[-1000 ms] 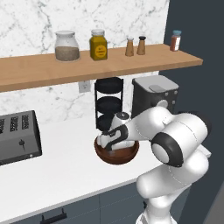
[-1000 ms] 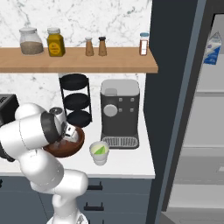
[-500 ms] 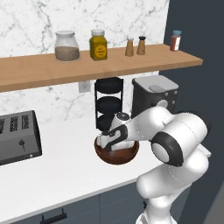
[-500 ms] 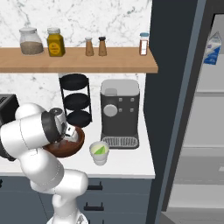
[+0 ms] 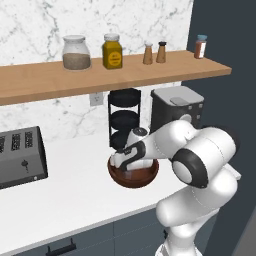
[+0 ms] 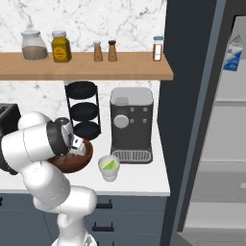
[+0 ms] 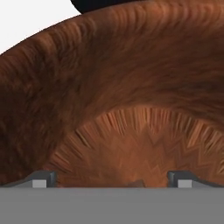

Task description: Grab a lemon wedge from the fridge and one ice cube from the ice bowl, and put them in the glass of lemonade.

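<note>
Down inside the ice bowl [image 5: 134, 176], on the white bench [image 5: 65, 195] in front of the black three-tier rack [image 5: 124, 117], the hand [image 7: 112, 178] sits low with its jaws spread wide and nothing between them; the hand view looks straight at the bowl's brown grained floor and wall, and only a small pale sliver between the fingertips hints at an ice cube, too little to be sure of. Judging by the glass of lemonade [image 6: 109, 167], which stands just beside the bowl before the coffee machine [image 6: 131, 124] and already carries something yellow-green on top, the lemon step looks done and the ice step is in hand. The next move calls for settling the jaws around one cube and closing gently, since so small and slick a piece could squirt aside. The cube's facing and long axis cannot be told. The bowl itself is round, upright, mouth up, with no long axis to speak of.
</note>
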Robot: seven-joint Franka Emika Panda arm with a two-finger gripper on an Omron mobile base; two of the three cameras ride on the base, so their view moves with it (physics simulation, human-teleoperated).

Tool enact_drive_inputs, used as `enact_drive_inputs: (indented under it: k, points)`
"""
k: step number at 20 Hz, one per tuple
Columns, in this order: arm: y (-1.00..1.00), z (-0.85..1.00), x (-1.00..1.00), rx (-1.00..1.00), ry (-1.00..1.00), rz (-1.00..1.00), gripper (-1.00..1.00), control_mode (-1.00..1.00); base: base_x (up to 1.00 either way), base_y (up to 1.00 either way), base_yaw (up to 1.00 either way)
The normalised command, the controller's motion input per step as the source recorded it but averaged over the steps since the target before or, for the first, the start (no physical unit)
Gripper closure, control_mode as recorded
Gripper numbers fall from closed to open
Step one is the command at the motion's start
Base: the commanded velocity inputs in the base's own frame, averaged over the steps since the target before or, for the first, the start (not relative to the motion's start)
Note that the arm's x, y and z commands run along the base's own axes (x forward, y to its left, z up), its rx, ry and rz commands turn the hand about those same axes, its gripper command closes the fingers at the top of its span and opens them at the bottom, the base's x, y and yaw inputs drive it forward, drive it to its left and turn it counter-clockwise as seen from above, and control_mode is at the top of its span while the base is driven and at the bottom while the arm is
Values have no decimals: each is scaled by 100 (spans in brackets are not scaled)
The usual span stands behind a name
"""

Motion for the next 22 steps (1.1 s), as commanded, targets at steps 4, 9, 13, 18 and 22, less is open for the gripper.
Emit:
enact_drive_inputs:
  k: [4,9,13,18,22]
  points:
    - [0,0,0,0,0,0,-100,-100,0,0,0]
    - [0,0,-26,0,0,1,-100,-100,0,0,0]
    - [0,0,-5,0,0,1,-100,-100,0,0,0]
    - [0,0,21,0,0,0,-100,-100,0,0,0]
    - [0,-12,9,0,0,0,-100,-100,0,0,0]
